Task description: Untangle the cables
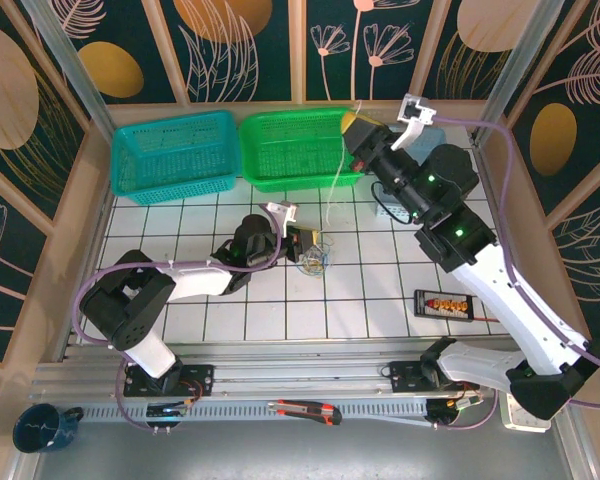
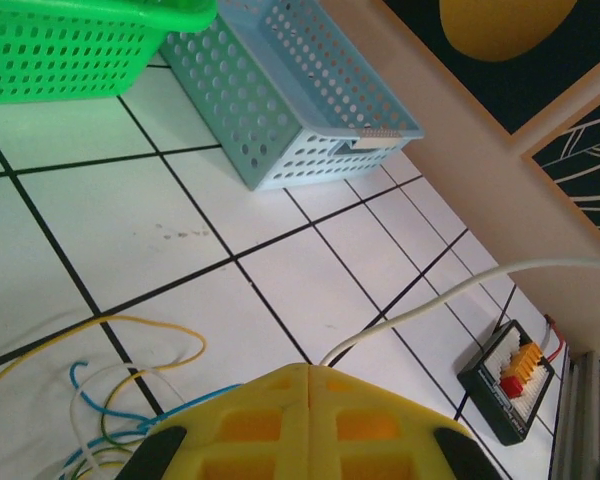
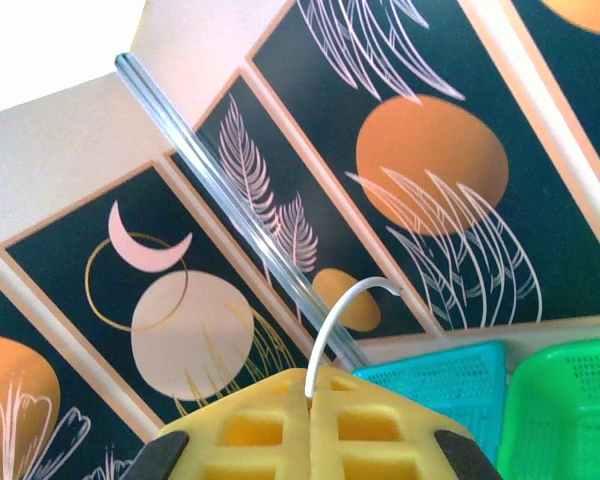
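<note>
Left claw (image 2: 308,368), bottom centre, clenched on a white cable (image 2: 430,300); my right claw (image 3: 308,372), bottom centre, pinching a white strand (image 3: 338,302).

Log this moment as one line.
left end effector: shut on white cable | right end effector: shut on white cable, raised | cables: bunched on table

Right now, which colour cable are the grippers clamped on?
The white cable: it leaves the shut left gripper and right gripper; the yellow cable and blue cable lie loose.

Three baskets (image 1: 175,155), one mug (image 1: 40,428), one cutter (image 1: 306,410)
</note>
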Motion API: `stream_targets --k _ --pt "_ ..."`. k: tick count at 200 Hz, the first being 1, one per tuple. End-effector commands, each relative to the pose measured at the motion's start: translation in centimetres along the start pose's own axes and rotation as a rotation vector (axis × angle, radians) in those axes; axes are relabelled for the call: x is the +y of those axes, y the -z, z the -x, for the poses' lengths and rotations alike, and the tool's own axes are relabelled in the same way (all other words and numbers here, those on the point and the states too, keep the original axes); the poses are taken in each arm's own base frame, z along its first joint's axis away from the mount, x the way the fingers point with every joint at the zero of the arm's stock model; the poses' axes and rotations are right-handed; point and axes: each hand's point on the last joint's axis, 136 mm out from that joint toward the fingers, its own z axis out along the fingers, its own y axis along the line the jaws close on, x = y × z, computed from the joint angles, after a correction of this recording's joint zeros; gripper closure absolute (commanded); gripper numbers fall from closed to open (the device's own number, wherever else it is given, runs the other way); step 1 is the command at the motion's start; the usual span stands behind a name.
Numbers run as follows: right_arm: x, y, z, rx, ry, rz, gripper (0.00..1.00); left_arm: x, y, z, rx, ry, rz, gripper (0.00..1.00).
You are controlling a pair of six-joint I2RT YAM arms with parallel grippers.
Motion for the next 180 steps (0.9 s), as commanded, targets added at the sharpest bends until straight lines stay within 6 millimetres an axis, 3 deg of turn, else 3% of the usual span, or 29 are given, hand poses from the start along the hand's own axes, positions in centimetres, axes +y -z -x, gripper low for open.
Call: stream_targets --k 1,26,38,57,73,87,122,180 --pt "1.9 0.5 4.2 -0.106 0.022 0.032 1.00 -0.3 0.2 -0.5 0.002 -0.012 -0.029 1.00" --pt "2.1 0.3 4.4 -0.103 0.030 0.032 1.00 -0.4 0.6 -0.5 -0.001 -0.036 -0.027 1.00" --pt "1.8 0.2 4.3 -0.100 0.035 0.023 1.00 -0.4 1.1 -0.3 -0.011 -0.056 -0.015 0.75" --pt "1.5 0.0 3.8 -0.084 0.038 0.016 1.00 -0.6 1.9 -0.1 -0.022 -0.096 -0.009 0.49" --pt "1.5 -0.2 3.5 -0.072 0.040 0.022 1.00 -1.0 2.6 0.2 -0.030 -0.131 -0.012 0.31" --pt "1.6 -0.4 3.3 -0.062 0.041 0.029 1.00 -1.3 3.0 0.5 -0.036 -0.163 -0.013 0.22" --pt "1.9 -0.6 2.8 -0.040 0.033 0.050 1.00 -2.4 2.5 1.2 -0.018 -0.238 -0.046 0.13" --pt "1.8 -0.7 1.8 -0.013 0.000 0.075 1.00 -3.8 -0.8 2.9 -0.004 -0.278 -0.124 0.06"
